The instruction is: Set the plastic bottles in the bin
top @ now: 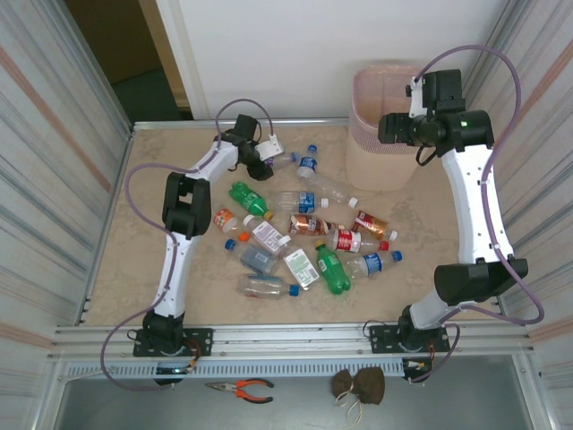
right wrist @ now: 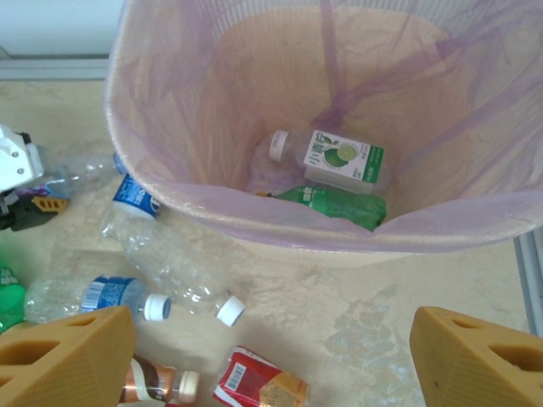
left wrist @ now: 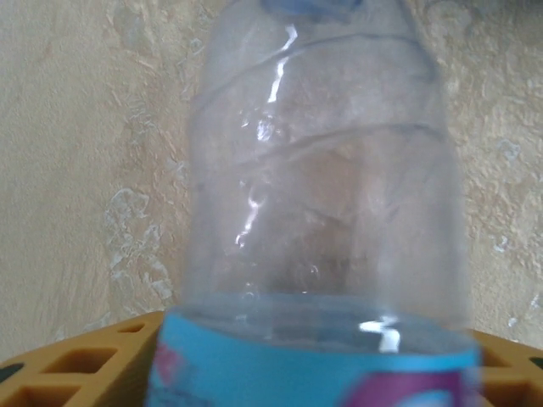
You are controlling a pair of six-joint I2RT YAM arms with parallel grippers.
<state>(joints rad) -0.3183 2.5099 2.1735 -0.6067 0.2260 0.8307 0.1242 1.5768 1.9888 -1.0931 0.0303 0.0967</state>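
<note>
Several plastic bottles (top: pixel 304 235) lie scattered across the middle of the table, clear and green, with blue, red and white labels. At the back of that heap my left gripper (top: pixel 262 159) is closing around a clear bottle (top: pixel 280 161). Seen from the left wrist, this blue-labelled bottle (left wrist: pixel 318 212) fills the space between the yellow fingers (left wrist: pixel 85 360), which are closing in from both its sides. My right gripper (top: pixel 394 130) hangs open and empty over the near side of the pink bin (top: pixel 380 166). In the bin (right wrist: pixel 254 85) lie a white-labelled bottle (right wrist: pixel 339 159) and a green bottle (right wrist: pixel 335 203).
Loose bottles (right wrist: pixel 161 271) lie close in front of the bin. Corrugated walls close in both sides of the table. Pliers (top: pixel 242 389) and a brown pouch (top: pixel 358 383) rest on the front ledge. There is free room on the table's left side (top: pixel 134 251).
</note>
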